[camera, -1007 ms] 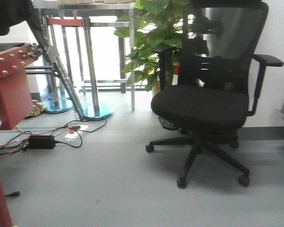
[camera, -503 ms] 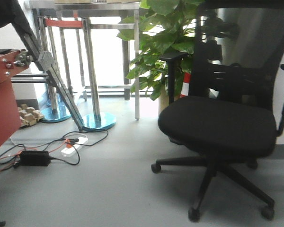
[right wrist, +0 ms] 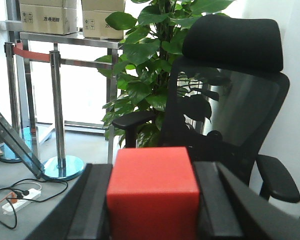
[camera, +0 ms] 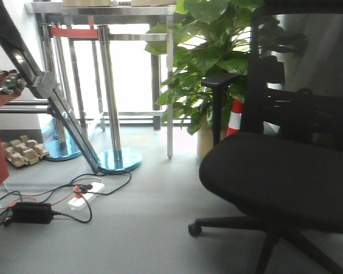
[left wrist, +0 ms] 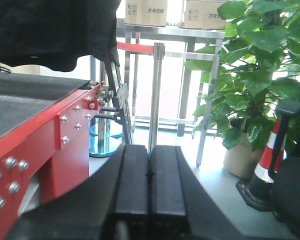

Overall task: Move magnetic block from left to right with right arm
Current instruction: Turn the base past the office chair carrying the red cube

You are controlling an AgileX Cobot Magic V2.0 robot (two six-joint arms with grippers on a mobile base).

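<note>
Magnetic block [right wrist: 152, 190] sits clamped in my right gripper [right wrist: 155, 212]; my left gripper [left wrist: 150, 185] is clenched, empty. Grey floor [camera: 137, 228], office chair [camera: 286, 177] and potted plant [camera: 211, 63] lie ahead.

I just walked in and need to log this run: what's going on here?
The right gripper is clamped on the red cube, holding it up, facing an office chair and a plant. The left gripper is shut on nothing, beside a red-framed table. No drop-off spot shows in these views.
</note>
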